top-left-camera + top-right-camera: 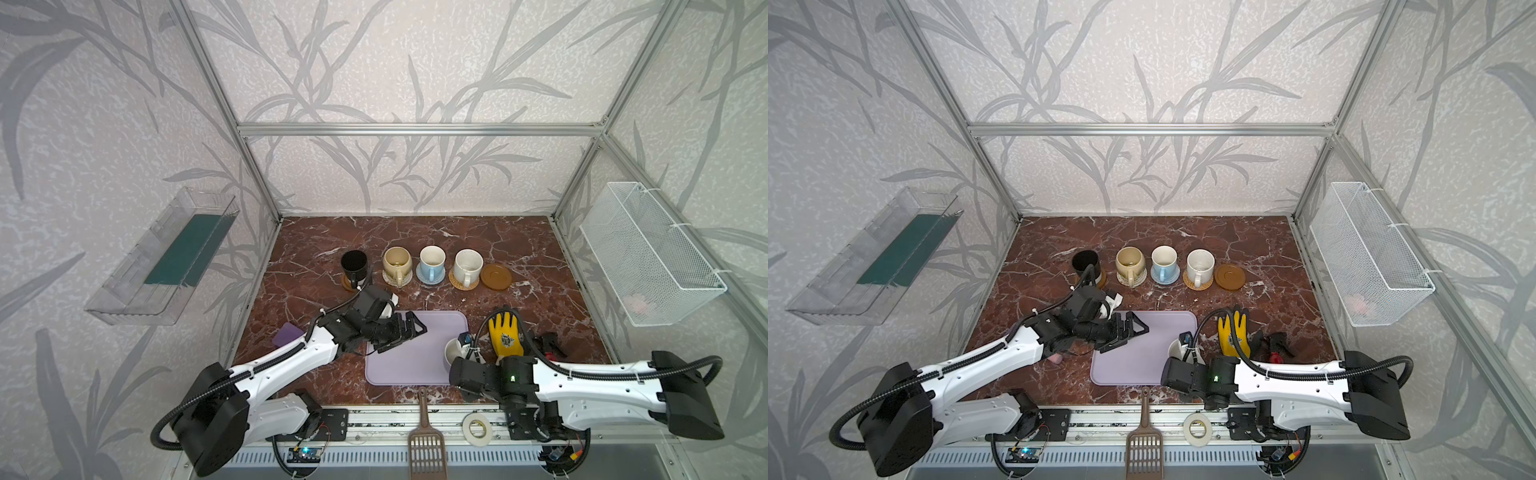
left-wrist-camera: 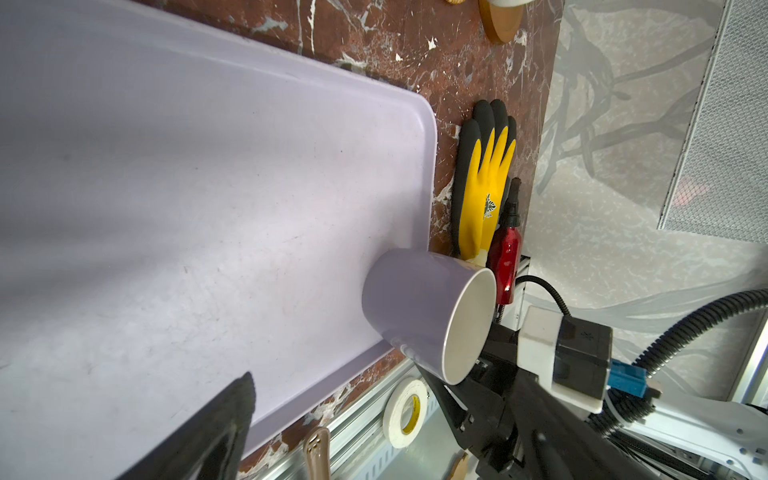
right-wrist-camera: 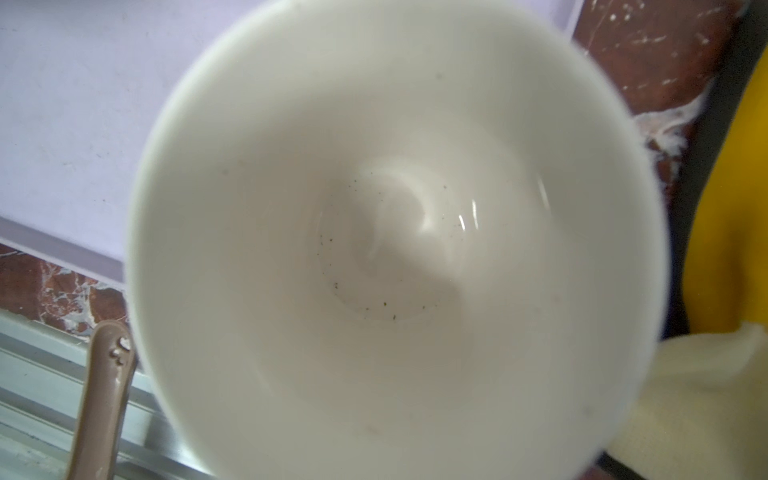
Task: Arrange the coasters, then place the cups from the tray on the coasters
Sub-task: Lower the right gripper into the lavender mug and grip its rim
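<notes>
The lavender tray [image 1: 415,368] lies flat, low-rimmed, its floor faintly scuffed. Over the tray's far left part, the left gripper [image 1: 401,334] hangs with jaws spread wide, holding nothing. The right gripper [image 2: 469,386] sits at the rim of the lavender-grey mug [image 2: 415,307]; I cannot tell whether its jaws have closed. The mug, glossy white inside with dark specks at the bottom, stands on the tray's near right corner. Beyond the tray's far right corner lies a bare amber coaster [image 1: 496,276].

Your top views both look down from high up front over the whole bench [image 1: 415,237]. Left wrist cam's close over the tray [image 2: 208,187]; right one's staring into the lavender cup [image 3: 395,249] both wrist cams share.
</notes>
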`<action>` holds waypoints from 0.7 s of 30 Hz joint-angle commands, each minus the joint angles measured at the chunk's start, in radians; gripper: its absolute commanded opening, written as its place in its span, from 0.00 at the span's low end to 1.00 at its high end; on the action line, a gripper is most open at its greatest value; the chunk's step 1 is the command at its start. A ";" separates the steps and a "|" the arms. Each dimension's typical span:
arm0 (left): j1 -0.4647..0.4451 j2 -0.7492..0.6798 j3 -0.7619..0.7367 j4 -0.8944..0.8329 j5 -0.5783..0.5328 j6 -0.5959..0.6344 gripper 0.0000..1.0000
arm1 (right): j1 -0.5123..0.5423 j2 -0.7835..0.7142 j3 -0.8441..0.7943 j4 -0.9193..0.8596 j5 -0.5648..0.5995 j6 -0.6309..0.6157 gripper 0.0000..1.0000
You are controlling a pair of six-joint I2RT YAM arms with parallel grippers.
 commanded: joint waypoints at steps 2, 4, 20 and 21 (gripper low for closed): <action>-0.008 0.000 -0.006 0.052 0.013 -0.032 0.99 | 0.011 -0.029 -0.005 0.001 0.050 0.006 0.21; -0.007 0.005 0.002 0.049 0.010 -0.031 0.99 | 0.011 -0.040 -0.005 0.001 0.054 0.004 0.11; -0.013 0.061 0.146 0.090 -0.012 -0.028 0.99 | -0.028 -0.201 0.067 -0.097 0.170 -0.075 0.00; -0.014 0.062 0.149 0.106 -0.016 -0.036 0.99 | -0.045 -0.202 0.076 -0.109 0.168 -0.082 0.00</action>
